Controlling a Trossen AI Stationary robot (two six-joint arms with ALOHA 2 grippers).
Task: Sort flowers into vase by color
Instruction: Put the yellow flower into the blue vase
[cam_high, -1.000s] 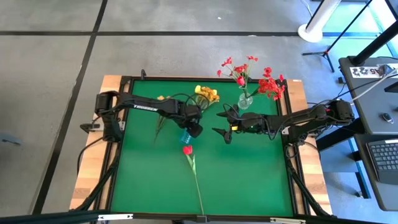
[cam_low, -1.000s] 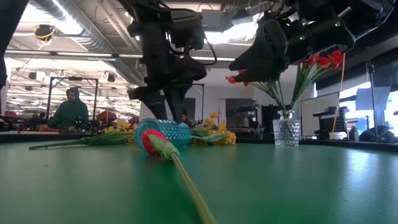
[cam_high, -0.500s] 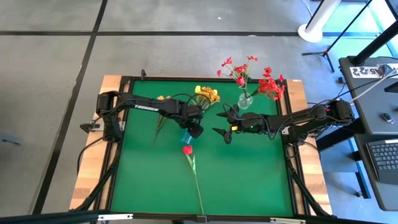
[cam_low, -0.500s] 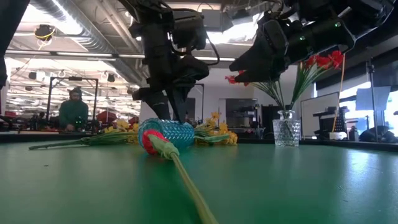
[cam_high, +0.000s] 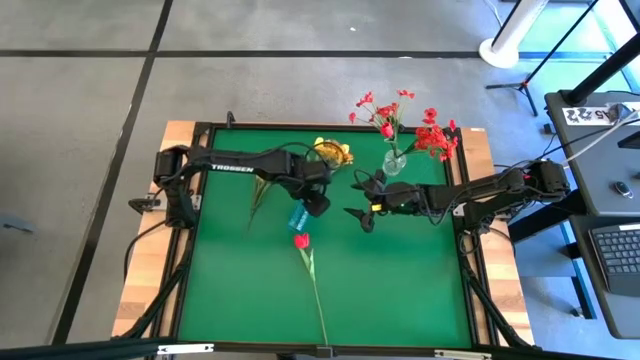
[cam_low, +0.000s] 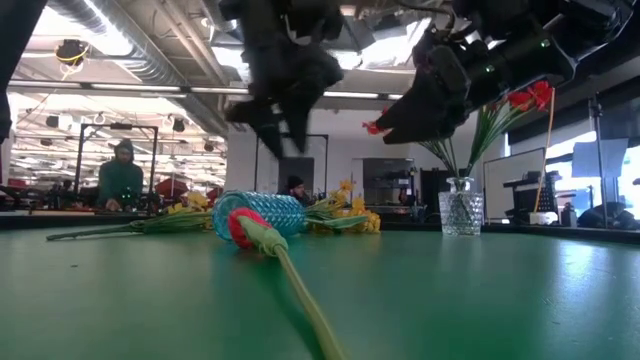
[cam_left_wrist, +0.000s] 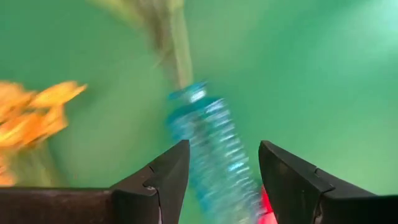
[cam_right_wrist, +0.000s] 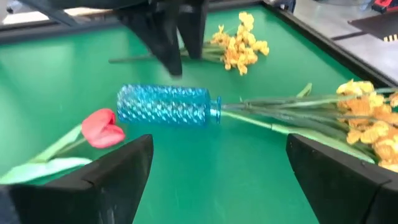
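A blue textured vase (cam_high: 297, 217) lies on its side on the green table (cam_high: 400, 290); in the right wrist view the vase (cam_right_wrist: 165, 104) points its mouth toward yellow flowers (cam_right_wrist: 367, 115), whose stems reach it. A red tulip (cam_high: 301, 241) lies just near of the vase, its long stem running toward the near edge. My left gripper (cam_low: 282, 138) hangs open above the vase (cam_left_wrist: 214, 149), clear of it. My right gripper (cam_high: 356, 200) hovers open to the vase's right. A clear vase (cam_high: 393, 161) at the far right holds red flowers (cam_high: 432, 138).
A yellow-orange blossom cluster (cam_high: 333, 152) lies at the far middle, and another yellow flower (cam_high: 261, 158) with green stems lies left of it. The near half of the table holds only the tulip's stem (cam_high: 317, 300). A person (cam_low: 120, 180) sits in the room behind.
My left gripper has risen straight up from the blue vase, where its fingers stood low beside it; its gap looks unchanged. The vase and the tulip have stayed where they lay. My right gripper has kept its place.
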